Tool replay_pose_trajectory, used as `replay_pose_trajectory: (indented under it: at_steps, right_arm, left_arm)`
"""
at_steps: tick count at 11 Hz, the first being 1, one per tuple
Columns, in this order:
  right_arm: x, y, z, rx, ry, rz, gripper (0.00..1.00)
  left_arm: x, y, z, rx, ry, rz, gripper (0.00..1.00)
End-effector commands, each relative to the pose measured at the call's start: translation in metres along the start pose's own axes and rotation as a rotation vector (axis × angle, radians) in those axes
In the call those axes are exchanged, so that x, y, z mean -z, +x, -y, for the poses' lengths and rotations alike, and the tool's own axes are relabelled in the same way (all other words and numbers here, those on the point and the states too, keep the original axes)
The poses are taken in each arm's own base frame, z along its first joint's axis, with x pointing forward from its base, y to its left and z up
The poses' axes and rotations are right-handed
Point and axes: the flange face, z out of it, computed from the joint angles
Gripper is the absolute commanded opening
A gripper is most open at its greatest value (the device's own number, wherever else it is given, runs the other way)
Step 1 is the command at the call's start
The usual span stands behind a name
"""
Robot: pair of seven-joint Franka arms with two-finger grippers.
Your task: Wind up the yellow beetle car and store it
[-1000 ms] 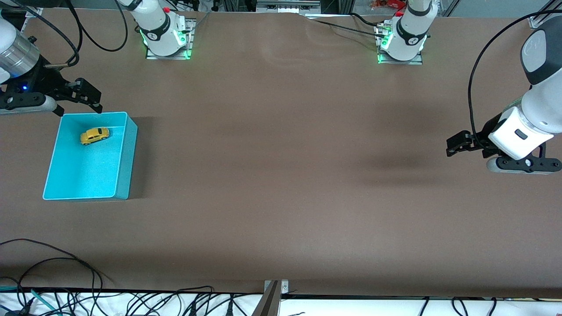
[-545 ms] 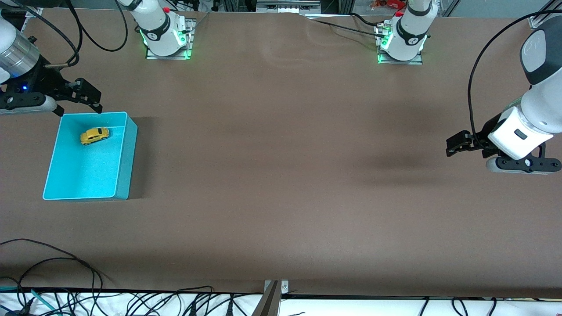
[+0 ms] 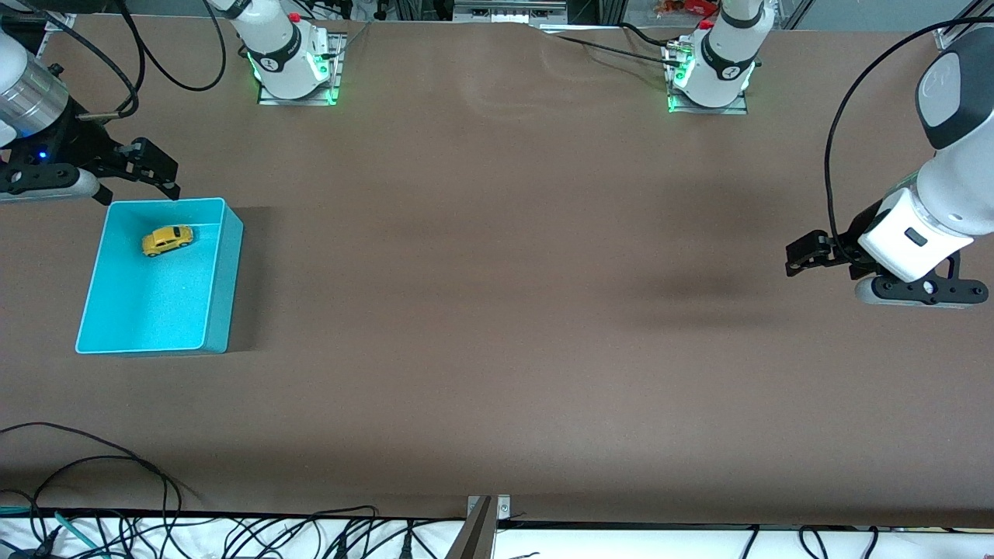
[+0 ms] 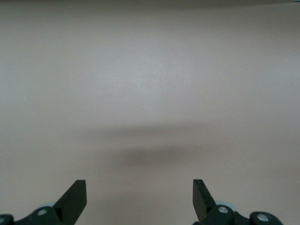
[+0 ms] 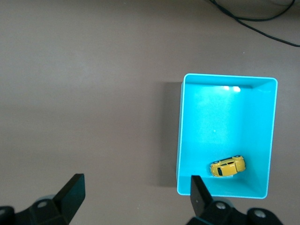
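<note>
Across the brown desk [image 3: 497, 310] there's really just one landmark, the turquoise bin [image 3: 221, 272] at the right arm's end, and the yellow beetle car [image 3: 167, 240] is already sitting on its wheels inside it, close to the bin wall farthest from the front camera. So storing looks done to me. The right gripper [image 3: 140, 175] hangs over the desk just beside that same wall, jaws spread wide and holding nothing. The left gripper [image 3: 808, 255] waits well away from the bin over bare desk at the left arm's end, jaws wide and empty too. Risks I'd guess at: if the spring is wound, the car could roll and bump the bin wall, and a low move by the right gripper could clip the rim and shove the bin.
</note>
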Motion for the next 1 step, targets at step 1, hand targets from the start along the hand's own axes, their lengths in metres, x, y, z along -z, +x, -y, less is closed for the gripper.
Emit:
replay_pose_trajectory:
  at_steps: [1]
  right_arm:
    - [0.0103,-0.0034,-0.0037,0.004,-0.009,0.005,1.00]
  left_arm:
    - [0.0067,0.0013,0.0000,-0.022,0.028,0.000,1.00]
